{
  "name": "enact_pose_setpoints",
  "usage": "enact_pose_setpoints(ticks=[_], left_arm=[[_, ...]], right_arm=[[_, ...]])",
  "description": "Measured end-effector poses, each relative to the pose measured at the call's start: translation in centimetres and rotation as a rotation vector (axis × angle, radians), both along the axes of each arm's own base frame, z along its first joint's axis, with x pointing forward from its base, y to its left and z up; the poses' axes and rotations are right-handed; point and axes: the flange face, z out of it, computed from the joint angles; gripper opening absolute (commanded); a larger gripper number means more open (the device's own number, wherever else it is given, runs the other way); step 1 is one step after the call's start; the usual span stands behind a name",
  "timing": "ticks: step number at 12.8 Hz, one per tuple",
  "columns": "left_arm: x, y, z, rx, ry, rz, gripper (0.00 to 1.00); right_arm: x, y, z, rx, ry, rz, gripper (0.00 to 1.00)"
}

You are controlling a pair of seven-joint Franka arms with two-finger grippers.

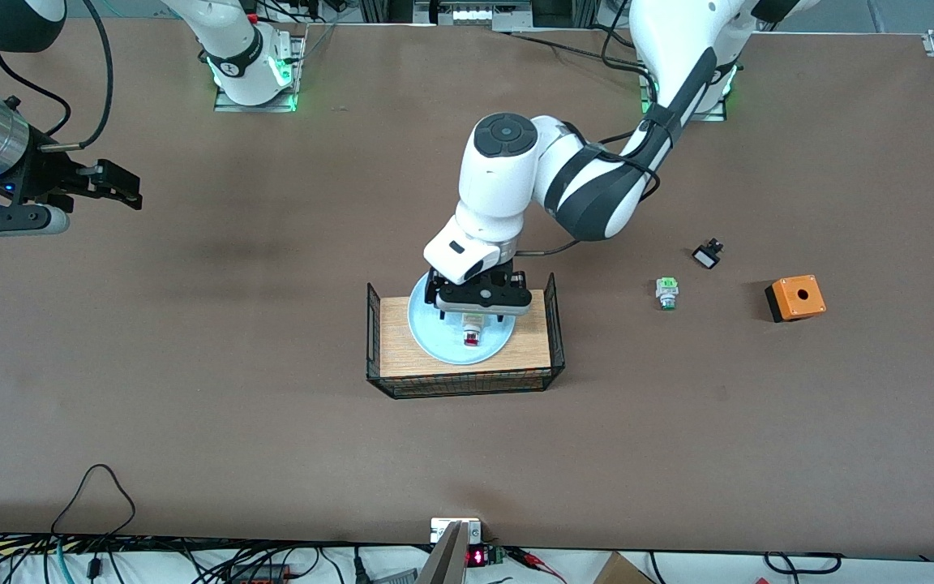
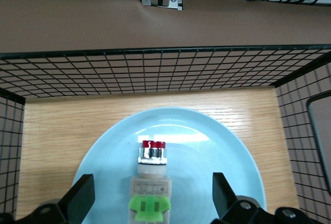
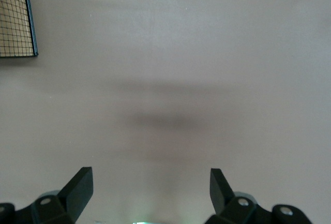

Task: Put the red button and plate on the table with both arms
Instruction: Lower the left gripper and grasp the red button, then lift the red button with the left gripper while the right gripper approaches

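The pale-blue plate (image 1: 434,334) lies on the wood-topped tray (image 1: 398,353) with black wire sides at the table's middle. The red button (image 1: 473,332) lies on its side on the plate. My left gripper (image 1: 475,320) is down over the plate. In the left wrist view the left gripper (image 2: 152,195) is open, its fingers (image 2: 83,197) on either side of the red button (image 2: 151,175) with a gap on each side, over the plate (image 2: 222,146). My right gripper (image 1: 130,191) waits open and empty over bare table (image 1: 191,405) toward the right arm's end; it also shows in the right wrist view (image 3: 150,188).
A green-capped button (image 1: 666,292), a small black part (image 1: 708,255) and an orange box with a hole (image 1: 795,298) lie on the table toward the left arm's end. The tray's wire walls (image 2: 155,71) rise round the plate. A corner of the tray (image 3: 15,25) shows in the right wrist view.
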Motion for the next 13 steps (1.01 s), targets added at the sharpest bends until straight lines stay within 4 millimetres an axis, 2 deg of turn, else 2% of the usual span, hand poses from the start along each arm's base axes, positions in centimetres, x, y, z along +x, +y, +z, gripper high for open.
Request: enact_pose_setpoints(ticks=[1, 2, 4, 5, 6, 7, 10, 11, 13], left_arm=[[0.0, -0.1, -0.7, 0.023, -0.009, -0.012, 0.91], [-0.3, -0.3, -1.5, 0.041, -0.010, -0.026, 0.83], [-1.2, -1.2, -3.0, 0.061, 0.002, -0.047, 0.73], [-1.6, -1.5, -3.7, 0.068, 0.010, -0.054, 0.55], [-2.0, -1.7, -4.2, 0.075, 0.018, -0.060, 0.42], [-2.1, -1.7, -4.5, 0.078, 0.022, -0.062, 0.35], [-2.0, -1.5, -3.9, 0.080, 0.016, -0.057, 0.23], [-1.8, -1.3, -3.3, 0.083, 0.014, -0.052, 0.23], [-1.6, -0.3, -0.2, 0.106, 0.012, -0.026, 0.23]], right_arm=[[-0.1, 0.7, 0.0, 0.000, 0.004, 0.018, 1.00], [-0.2, 1.9, -0.1, 0.000, 0.005, 0.043, 1.00], [-0.6, 4.5, -0.1, 0.000, 0.006, 0.092, 1.00], [-0.7, 5.5, -0.1, 0.001, 0.006, 0.115, 1.00], [-0.8, 6.2, -0.1, 0.003, 0.006, 0.145, 1.00], [-0.9, 6.6, -0.1, 0.006, 0.007, 0.181, 1.00], [-1.1, 7.8, 0.2, 0.012, -0.001, 0.252, 1.00], [-1.2, 8.6, 0.3, 0.013, -0.007, 0.268, 1.00], [-1.6, 10.2, 0.4, 0.014, -0.014, 0.298, 1.00]])
